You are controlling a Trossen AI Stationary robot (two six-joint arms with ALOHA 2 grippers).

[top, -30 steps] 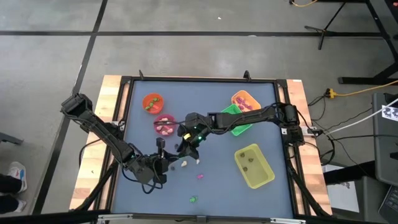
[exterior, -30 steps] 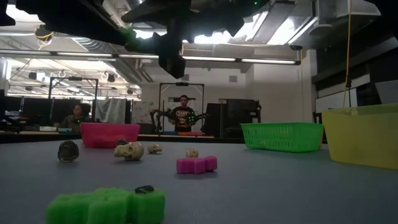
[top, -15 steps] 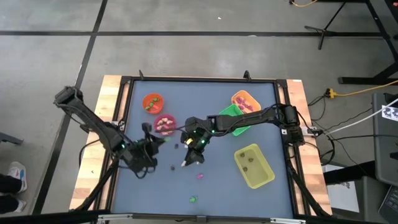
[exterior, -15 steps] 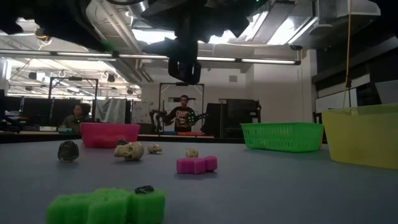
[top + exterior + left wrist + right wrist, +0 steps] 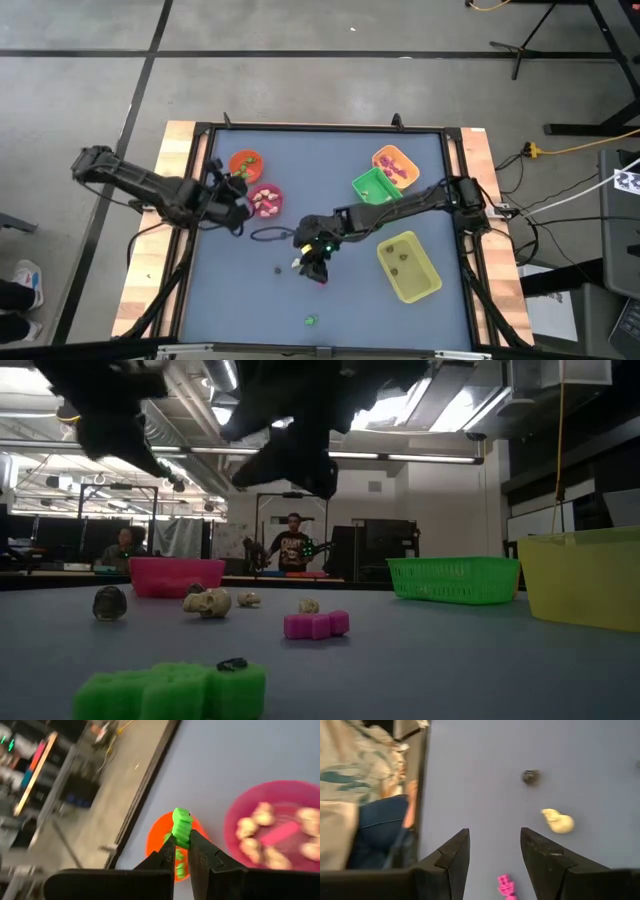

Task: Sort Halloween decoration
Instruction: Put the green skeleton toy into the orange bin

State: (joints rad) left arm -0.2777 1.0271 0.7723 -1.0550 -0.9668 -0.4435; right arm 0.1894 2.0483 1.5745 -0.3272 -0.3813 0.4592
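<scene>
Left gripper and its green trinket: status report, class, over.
Left gripper shut on small green foam trinket, above round orange cup. Right gripper open, empty, over small pink trinket on the table. Nothing blocking.

Far left on the table (image 5: 230,300) sits the far cup (image 5: 234,157), and the nearer cup (image 5: 250,196) is just beside it, a touch right and nearer. Both have trinkets in them. The left gripper (image 5: 181,837) hangs over the gap between the two, with the held trinket (image 5: 181,822) pinched between its fingers above the far cup.

Over on the far right is the far tray (image 5: 381,156). The middle tray (image 5: 360,185) is tucked against its near-left side, and the near tray (image 5: 432,280) lies well apart, nearer, with two trinkets inside.

In mid-table the right gripper (image 5: 495,837) hovers with its fingers apart. The round trinket (image 5: 531,777) lies on its left, the skull trinket (image 5: 559,821) just beside that, and the block trinket (image 5: 505,885) a little nearer and right. The nearest trinket (image 5: 311,320) lies alone by the near edge.
</scene>
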